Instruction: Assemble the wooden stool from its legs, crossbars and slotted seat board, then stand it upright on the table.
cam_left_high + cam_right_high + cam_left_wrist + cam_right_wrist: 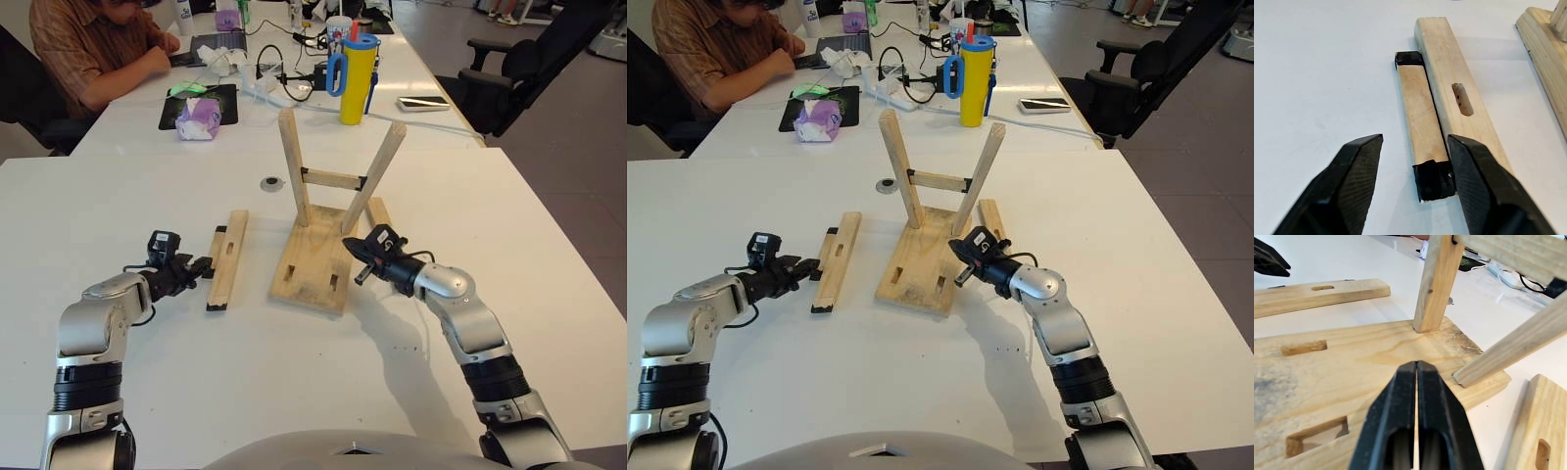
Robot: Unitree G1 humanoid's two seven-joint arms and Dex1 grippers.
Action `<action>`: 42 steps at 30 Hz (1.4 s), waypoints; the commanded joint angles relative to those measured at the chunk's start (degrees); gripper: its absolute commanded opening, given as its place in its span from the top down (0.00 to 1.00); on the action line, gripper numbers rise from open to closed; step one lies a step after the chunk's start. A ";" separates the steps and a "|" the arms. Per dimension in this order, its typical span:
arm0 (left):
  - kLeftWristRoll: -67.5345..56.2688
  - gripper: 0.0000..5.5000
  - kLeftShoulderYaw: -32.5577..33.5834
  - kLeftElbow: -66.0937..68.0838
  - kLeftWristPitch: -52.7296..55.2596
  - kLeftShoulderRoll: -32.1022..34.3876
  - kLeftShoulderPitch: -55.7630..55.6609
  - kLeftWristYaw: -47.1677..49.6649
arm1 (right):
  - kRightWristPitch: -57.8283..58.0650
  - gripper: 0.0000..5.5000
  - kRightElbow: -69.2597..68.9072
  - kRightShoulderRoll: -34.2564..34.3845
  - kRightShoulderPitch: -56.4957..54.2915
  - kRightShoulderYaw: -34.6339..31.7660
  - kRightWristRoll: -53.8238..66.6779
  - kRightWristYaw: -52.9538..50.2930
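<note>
The wooden stool was seen partly built near the middle of the white bench (118, 196). The slotted seat board (313, 269) was laid flat at the centre of the left eye view. 2 legs, a left one (294, 162) and a right one (377, 176), were stood in its far end. They were leaned apart towards the top and joined by 1 crossbar (331, 179).

A loose leg (233, 245) was laid flat to the left of the board, apart from it, with a short loose crossbar (216, 279) with black ends touching its left side. Another leg (380, 213) was laid just right of the board, partly hidden behind the right arm.

The left hand (1415, 142) was held low at the lower left of the frame. Its fingers (1359, 166) were spread apart on either side of the loose crossbar's near black end, and contact could not be made out. The right hand (1416, 366) was held over the right part of the seat board with its fingers pressed together on nothing, pointed towards the feet of the 2 standing legs.

Across the top of the frame, a yellow bottle (358, 78), a phone (423, 103) and a purple pouch (199, 119) were noted. A small round object (271, 183) was seen left of the legs.
</note>
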 commanded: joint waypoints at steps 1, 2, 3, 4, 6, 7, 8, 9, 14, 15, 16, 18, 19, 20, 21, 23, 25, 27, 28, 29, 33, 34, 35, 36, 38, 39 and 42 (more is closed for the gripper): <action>0.14 0.55 -1.27 1.36 -0.73 0.01 0.55 -0.09 | 0.64 1.00 0.58 0.64 -0.58 0.82 0.10 -0.63; 0.38 0.55 -1.69 1.81 -1.06 0.05 0.76 -0.09 | 0.71 1.00 0.53 0.75 -0.54 0.92 0.04 -0.68; 0.45 0.55 -1.89 2.12 -1.28 0.01 0.97 -0.01 | 0.77 1.00 0.49 0.78 -0.54 1.02 0.05 -0.72; 0.61 0.55 -2.08 2.56 -1.64 -0.03 1.15 0.13 | 0.83 1.00 0.41 0.78 -0.54 1.12 0.07 -0.76; 0.50 0.55 -1.31 3.18 -2.09 -0.57 1.53 1.11 | 1.05 1.00 0.30 0.76 -0.67 1.21 0.26 -0.67; 0.04 0.55 -0.41 3.33 -2.11 -1.05 1.45 1.66 | 1.10 1.00 0.29 0.70 -0.67 1.18 0.33 -0.61; -0.67 0.55 0.64 3.16 -1.95 -1.47 1.28 2.15 | 1.12 1.00 0.43 0.62 -0.64 1.15 0.35 -0.57; -1.41 0.55 1.55 2.98 -1.79 -1.82 1.04 2.46 | 1.10 1.00 0.59 0.54 -0.59 1.13 0.31 -0.58; -4.51 0.55 4.25 2.12 -0.23 -3.00 -0.38 3.25 | 1.20 1.00 0.77 0.49 -0.13 1.38 0.13 -0.64; -4.12 0.55 3.50 2.57 -0.31 -2.64 -0.07 3.21 | 1.30 1.00 0.67 0.56 -0.18 1.52 0.02 -0.73; -3.67 0.55 2.56 2.73 -0.38 -2.36 0.43 3.17 | 1.44 1.00 0.57 0.66 -0.36 1.68 -0.06 -0.82; -3.48 0.55 1.47 2.43 -0.27 -2.33 1.24 3.03 | 1.64 1.00 0.42 0.74 -0.64 1.86 -0.05 -0.91; -3.38 0.55 1.20 2.19 -0.38 -2.52 1.67 3.20 | 1.64 1.00 0.43 0.69 -0.75 1.99 -0.09 -0.92; -3.53 0.55 1.33 2.04 -0.37 -2.84 1.93 3.55 | 1.64 1.00 0.46 0.65 -0.82 2.08 -0.13 -0.95; -3.52 0.55 1.23 1.94 -0.47 -2.88 2.11 3.72 | 1.66 1.00 0.47 0.63 -0.84 2.12 -0.12 -0.96; -3.23 0.55 1.09 2.55 -1.02 -2.66 2.11 3.96 | 1.73 1.00 0.71 0.76 -0.69 2.09 -0.01 -1.09; -3.49 0.55 1.61 2.90 -1.04 -2.90 2.14 4.45 | 1.76 1.00 0.81 0.76 -0.43 2.22 0.01 -1.08; -4.51 0.55 2.87 3.05 -0.93 -3.61 1.73 4.91 | 1.75 1.00 0.91 0.82 -0.38 2.35 0.05 -1.05; -5.03 0.55 3.51 3.09 -0.79 -3.90 1.43 5.19 | 1.76 1.00 1.00 0.84 -0.42 2.42 0.02 -1.08; -5.28 0.55 3.83 3.09 -0.74 -4.04 1.27 5.35 | 1.75 1.00 1.02 0.86 -0.39 2.46 0.00 -1.14; -6.38 0.55 5.74 4.04 -0.28 -4.79 0.76 6.26 | 1.68 1.00 1.33 1.02 -0.40 2.63 -0.11 -1.38; -6.43 0.55 5.77 4.22 -0.23 -4.76 0.74 6.25 | 1.65 1.00 1.45 1.08 -0.43 2.72 -0.17 -1.40; -5.98 0.55 4.96 4.12 -0.41 -4.42 1.04 5.99 | 1.61 1.00 1.44 1.06 -0.37 2.82 -0.24 -1.40; -5.93 0.55 4.49 3.99 -0.14 -4.36 1.26 5.85 | 1.65 1.00 1.41 1.10 -0.38 2.88 -0.25 -1.41; -5.73 0.55 3.51 3.57 0.06 -4.29 1.73 5.55 | 1.69 1.00 1.36 1.15 -0.40 2.93 -0.23 -1.40; -5.87 0.55 3.43 3.37 0.19 -4.47 1.86 5.60 | 1.65 1.00 1.49 1.16 -0.46 2.94 -0.21 -1.38; -6.11 0.55 3.19 2.99 0.20 -4.65 2.01 5.66 | 1.38 1.00 2.18 1.06 -0.57 2.96 -0.30 -1.30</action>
